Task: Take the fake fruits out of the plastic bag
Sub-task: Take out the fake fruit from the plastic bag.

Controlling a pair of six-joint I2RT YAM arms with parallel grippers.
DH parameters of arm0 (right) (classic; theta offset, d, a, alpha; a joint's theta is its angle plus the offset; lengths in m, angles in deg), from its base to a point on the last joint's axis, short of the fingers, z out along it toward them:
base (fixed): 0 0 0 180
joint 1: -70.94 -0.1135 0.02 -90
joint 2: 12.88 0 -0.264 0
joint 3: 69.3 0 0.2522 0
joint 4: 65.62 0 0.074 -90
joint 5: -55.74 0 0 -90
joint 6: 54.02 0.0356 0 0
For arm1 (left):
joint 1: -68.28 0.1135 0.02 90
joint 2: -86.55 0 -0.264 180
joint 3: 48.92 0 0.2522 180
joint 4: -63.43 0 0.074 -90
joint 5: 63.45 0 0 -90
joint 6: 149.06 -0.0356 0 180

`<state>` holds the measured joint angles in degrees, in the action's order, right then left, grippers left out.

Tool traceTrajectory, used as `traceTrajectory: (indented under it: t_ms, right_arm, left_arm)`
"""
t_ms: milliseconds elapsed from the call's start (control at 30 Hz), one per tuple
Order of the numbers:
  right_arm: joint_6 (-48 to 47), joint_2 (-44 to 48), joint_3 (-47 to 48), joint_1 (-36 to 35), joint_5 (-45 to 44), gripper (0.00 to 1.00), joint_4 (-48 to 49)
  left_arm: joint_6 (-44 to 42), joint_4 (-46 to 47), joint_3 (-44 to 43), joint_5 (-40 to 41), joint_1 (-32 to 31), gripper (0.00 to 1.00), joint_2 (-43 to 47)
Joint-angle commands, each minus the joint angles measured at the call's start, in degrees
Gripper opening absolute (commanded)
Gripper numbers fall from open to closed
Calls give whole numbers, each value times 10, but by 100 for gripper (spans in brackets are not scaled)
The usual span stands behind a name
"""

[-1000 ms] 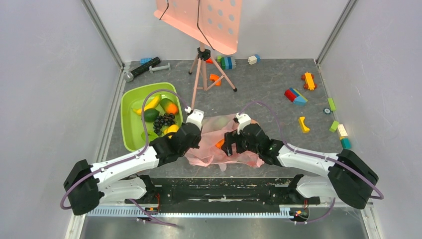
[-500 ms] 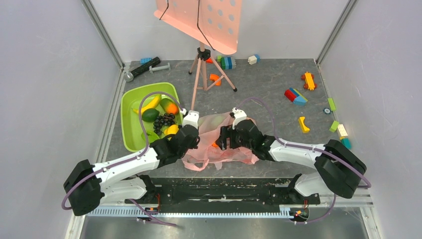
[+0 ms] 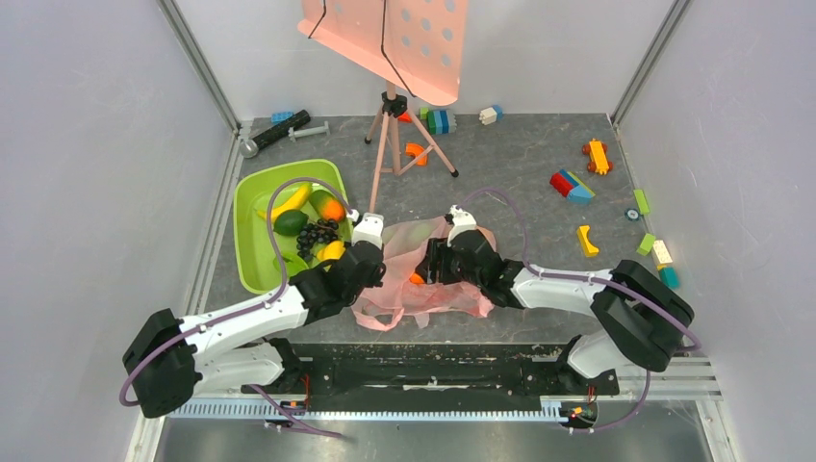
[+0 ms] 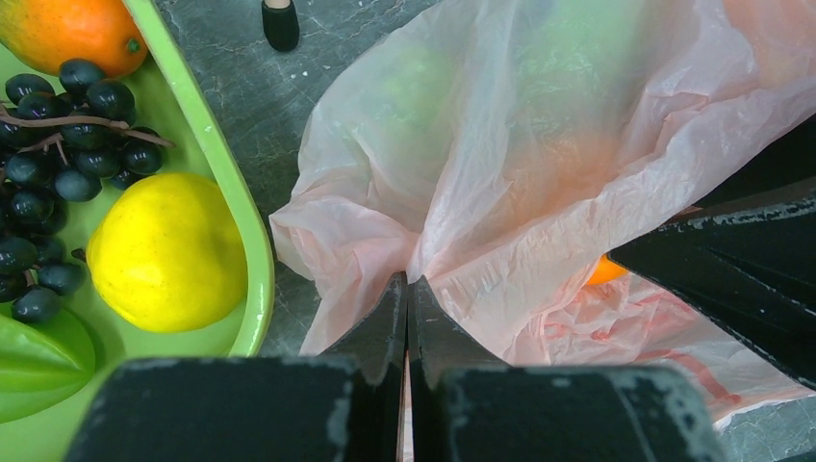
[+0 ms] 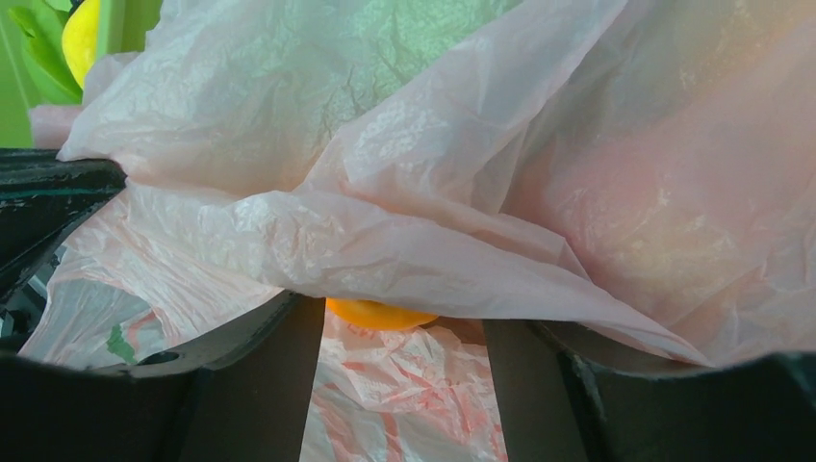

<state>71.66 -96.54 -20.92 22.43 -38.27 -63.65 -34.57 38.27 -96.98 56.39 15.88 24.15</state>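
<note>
The pink plastic bag (image 3: pixel 409 245) lies crumpled on the table between my two grippers. My left gripper (image 3: pixel 377 275) is shut on a fold of the bag's left edge (image 4: pixel 406 281). My right gripper (image 3: pixel 424 272) is open, its fingers (image 5: pixel 279 356) pushed under the bag's upper layer (image 5: pixel 433 241). An orange fruit (image 5: pixel 380 314) sits just beyond the fingertips, half under the plastic; it also shows in the top view (image 3: pixel 416 279) and the left wrist view (image 4: pixel 601 272). A green fruit (image 4: pixel 414 87) shows dimly through the bag.
A green tray (image 3: pixel 246 241) to the left of the bag holds a banana, a green-and-orange fruit, grapes (image 4: pixel 58 125), a yellow fruit (image 4: pixel 165 252) and green fruits. A pink perforated stand on a tripod (image 3: pixel 390 135) stands behind. Toy blocks (image 3: pixel 572 185) lie at the back right.
My right gripper has moved left and forward, going deeper under the bag's upper layer towards the orange fruit. My left gripper shifted slightly away with the bag's edge, then held still.
</note>
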Motion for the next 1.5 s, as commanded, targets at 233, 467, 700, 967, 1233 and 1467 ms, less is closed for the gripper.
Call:
traceTrajectory:
  t_ms: [233, 467, 700, 967, 1233, 1467]
  right_arm:
    - [28, -36, 32, 6, -25, 63, 31]
    - [34, -55, 35, 10, -24, 78, 43]
    - [55, -80, 25, 18, -6, 78, 92]
    - [60, -82, -3, 22, 16, 51, 148]
    - [0, 4, -11, 22, -20, 41, 72]
    - [-76, 84, -6, 22, -42, 41, -52]
  left_arm:
    - [23, 30, 6, 1, 5, 2, 12]
    - [25, 35, 6, -9, 5, 2, 7]
    - [25, 36, 9, -11, 5, 2, 10]
    - [25, 33, 10, -9, 5, 2, 12]
    - [27, 31, 8, -5, 5, 2, 12]
    - [27, 26, 4, 1, 5, 2, 16]
